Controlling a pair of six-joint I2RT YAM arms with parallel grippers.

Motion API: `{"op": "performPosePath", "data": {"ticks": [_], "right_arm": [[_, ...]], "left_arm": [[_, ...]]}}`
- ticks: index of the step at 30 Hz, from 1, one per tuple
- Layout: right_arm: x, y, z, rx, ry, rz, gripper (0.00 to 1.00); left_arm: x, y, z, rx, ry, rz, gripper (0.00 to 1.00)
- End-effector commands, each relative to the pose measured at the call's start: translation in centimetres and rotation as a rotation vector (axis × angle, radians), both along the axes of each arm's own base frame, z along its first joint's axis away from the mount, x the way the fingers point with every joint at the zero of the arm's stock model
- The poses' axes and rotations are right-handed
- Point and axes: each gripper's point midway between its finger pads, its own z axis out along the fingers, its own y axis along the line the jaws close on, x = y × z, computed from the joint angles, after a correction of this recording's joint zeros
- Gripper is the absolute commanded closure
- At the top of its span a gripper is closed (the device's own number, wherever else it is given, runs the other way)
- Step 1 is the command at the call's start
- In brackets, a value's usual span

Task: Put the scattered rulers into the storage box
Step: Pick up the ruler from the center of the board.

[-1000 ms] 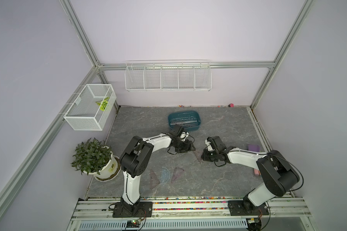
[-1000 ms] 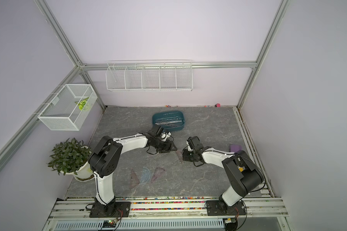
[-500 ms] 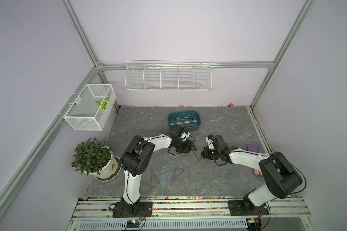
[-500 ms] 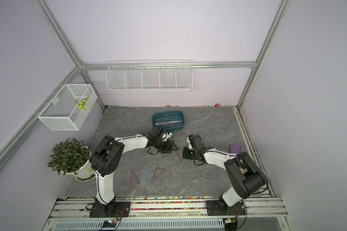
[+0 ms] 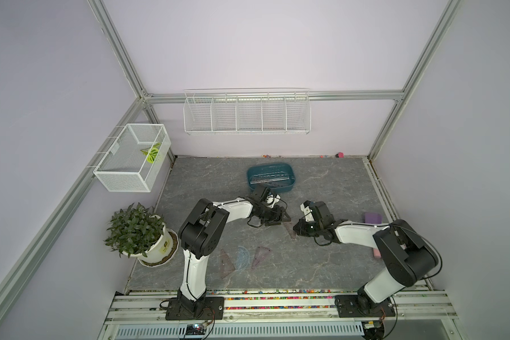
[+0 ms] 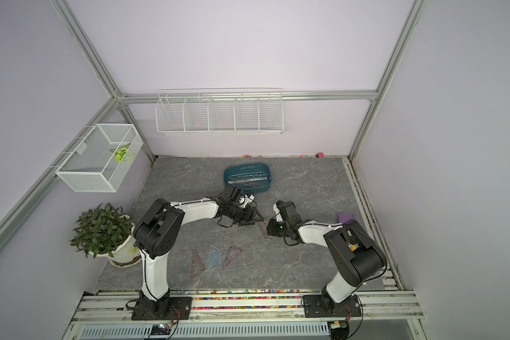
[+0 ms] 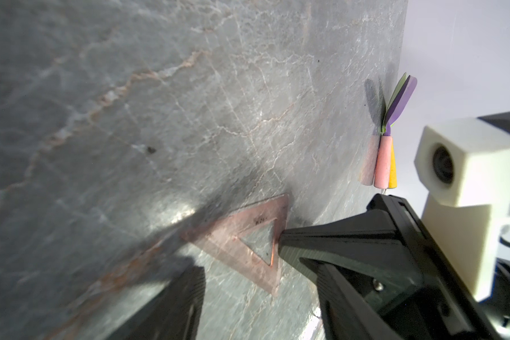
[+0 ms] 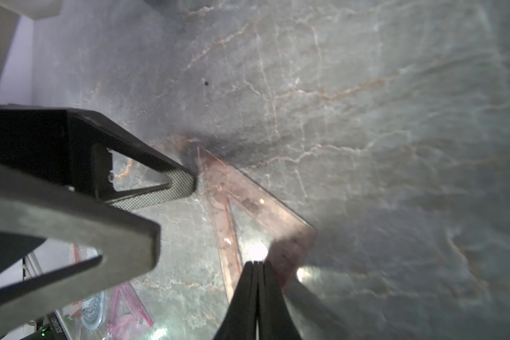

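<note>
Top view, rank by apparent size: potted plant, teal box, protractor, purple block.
In a top view, largest first:
1. potted plant
2. teal box
3. protractor and purple block: they look about alike, so they are not ranked against each other.

Teal storage box (image 5: 287, 188); brownish triangle (image 7: 224, 229); grey veined table (image 7: 159, 117).

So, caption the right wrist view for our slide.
Shut right gripper rests on a brownish transparent plastic triangle ruler; open left gripper close beside it.
</note>
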Motion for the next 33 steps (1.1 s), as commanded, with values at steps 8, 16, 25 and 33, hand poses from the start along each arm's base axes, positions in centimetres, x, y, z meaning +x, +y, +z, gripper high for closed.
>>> {"op": "performPosePath", "data": {"ticks": [8, 16, 25, 33], "right_arm": [[-3.4, -2.8, -6.3, -0.082, 0.168, -0.032, 0.92], [-1.0, -1.5, 0.2, 0.012, 0.045, -0.011, 0.9], [-0.9, -1.7, 1.2, 0.018, 0.009, -0.022, 0.89], [-1.8, -2.4, -2.6, -0.02, 0.072, -0.03, 0.9]], "left_arm": [[-1.9, 1.2, -5.9, 0.141, 0.136, 0.004, 0.34], [-1.8, 1.7, -5.3, 0.144, 0.116, 0.026, 0.34], [-1.9, 1.8, -5.4, 0.144, 0.121, 0.023, 0.33], [-2.1, 1.9, -5.5, 0.154, 0.129, 0.025, 0.32]]}}
